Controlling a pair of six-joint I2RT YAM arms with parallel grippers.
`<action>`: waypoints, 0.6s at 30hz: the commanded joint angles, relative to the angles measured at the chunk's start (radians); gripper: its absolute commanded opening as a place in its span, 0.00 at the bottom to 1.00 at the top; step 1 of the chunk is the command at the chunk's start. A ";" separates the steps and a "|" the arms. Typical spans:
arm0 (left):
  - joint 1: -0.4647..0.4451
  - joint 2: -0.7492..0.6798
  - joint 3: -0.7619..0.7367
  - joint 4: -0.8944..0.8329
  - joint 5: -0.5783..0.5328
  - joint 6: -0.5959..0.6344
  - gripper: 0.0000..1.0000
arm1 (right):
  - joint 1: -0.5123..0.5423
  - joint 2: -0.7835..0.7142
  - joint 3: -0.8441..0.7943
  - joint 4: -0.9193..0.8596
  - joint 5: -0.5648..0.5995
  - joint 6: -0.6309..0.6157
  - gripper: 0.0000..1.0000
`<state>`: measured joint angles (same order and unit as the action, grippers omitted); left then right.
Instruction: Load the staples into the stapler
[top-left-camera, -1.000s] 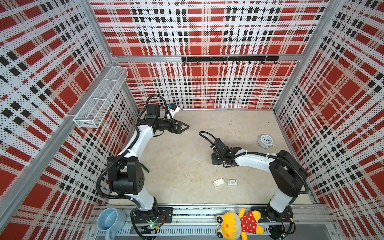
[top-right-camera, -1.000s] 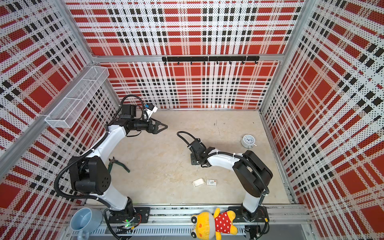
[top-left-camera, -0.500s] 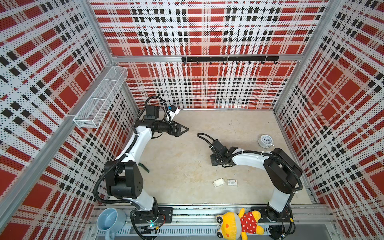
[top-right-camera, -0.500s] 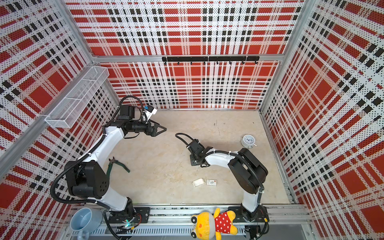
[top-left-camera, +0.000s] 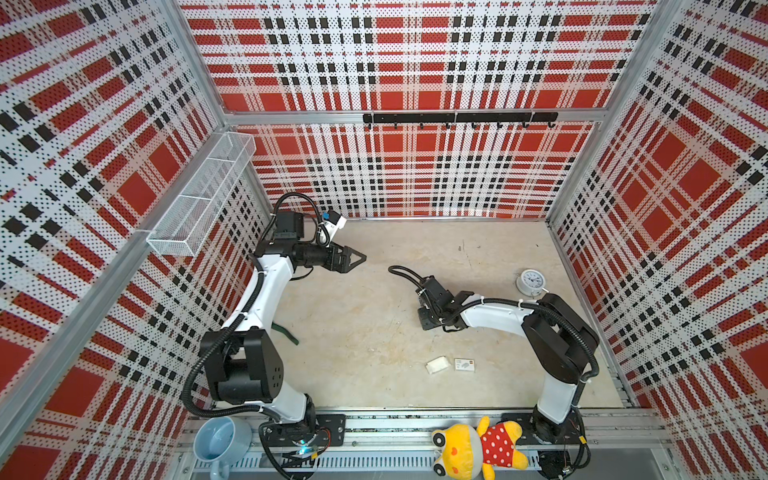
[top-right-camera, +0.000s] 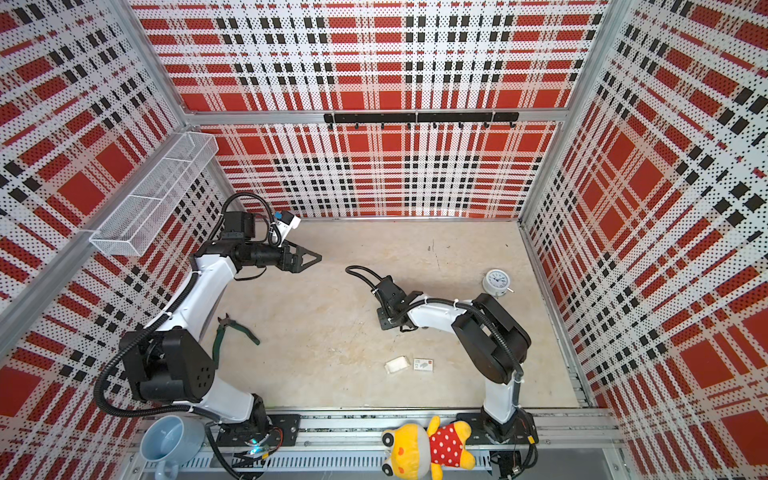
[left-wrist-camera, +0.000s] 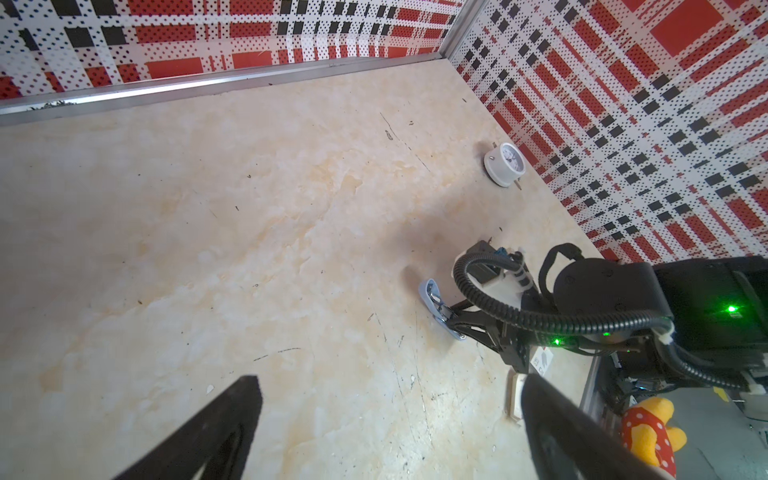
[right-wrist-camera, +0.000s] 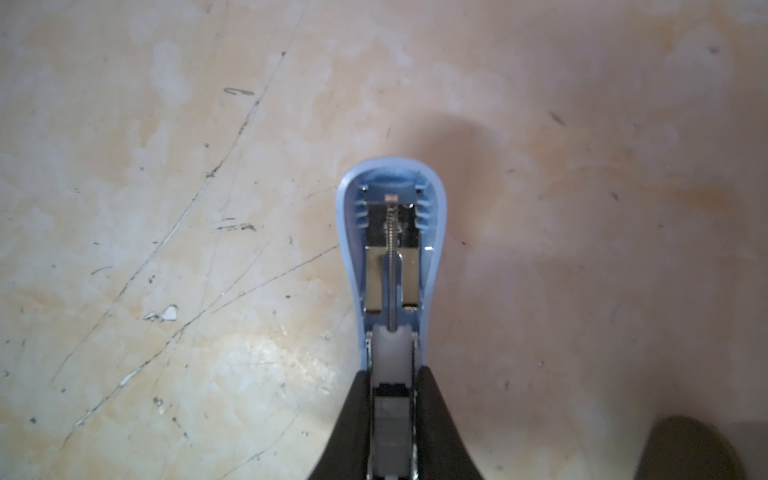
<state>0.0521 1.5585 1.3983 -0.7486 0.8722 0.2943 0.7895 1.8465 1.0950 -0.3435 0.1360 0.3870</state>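
Observation:
The light-blue stapler (right-wrist-camera: 390, 249) lies flipped open on the table, its silver inner plate and spring facing up. My right gripper (right-wrist-camera: 391, 374) is shut on the sides of its metal channel. A grey strip (right-wrist-camera: 390, 432) that looks like the staples sits in that channel between the fingers, behind a dark pusher. From the left wrist view, the stapler (left-wrist-camera: 440, 309) pokes out in front of the right gripper. In both top views the right wrist (top-left-camera: 432, 307) (top-right-camera: 390, 303) hides the stapler. My left gripper (top-left-camera: 353, 258) (top-right-camera: 309, 258) (left-wrist-camera: 390, 395) hangs open and empty above the table's far left.
A white card tray (top-left-camera: 437, 365) and a printed sleeve with a red mark (top-left-camera: 464, 365) lie near the front. A small clock (top-left-camera: 532, 281) stands at the right. Green-handled pliers (top-right-camera: 232, 332) lie by the left arm. A wire basket (top-left-camera: 203, 195) hangs on the left wall.
The right gripper's fingers have closed in on the stapler's channel. The left arm has drawn back slightly toward the left wall, still open.

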 joint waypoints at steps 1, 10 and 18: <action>0.027 -0.035 0.038 -0.043 0.025 0.020 1.00 | -0.003 0.037 0.023 0.028 -0.064 -0.089 0.19; 0.049 -0.073 0.042 -0.107 0.045 0.153 1.00 | 0.014 0.065 0.063 0.065 -0.240 -0.223 0.23; 0.055 -0.082 0.041 -0.147 0.056 0.186 0.99 | 0.058 0.135 0.141 0.000 -0.250 -0.270 0.28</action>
<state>0.0952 1.5005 1.4147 -0.8581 0.9043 0.4431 0.8307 1.9526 1.2186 -0.3122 -0.0944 0.1619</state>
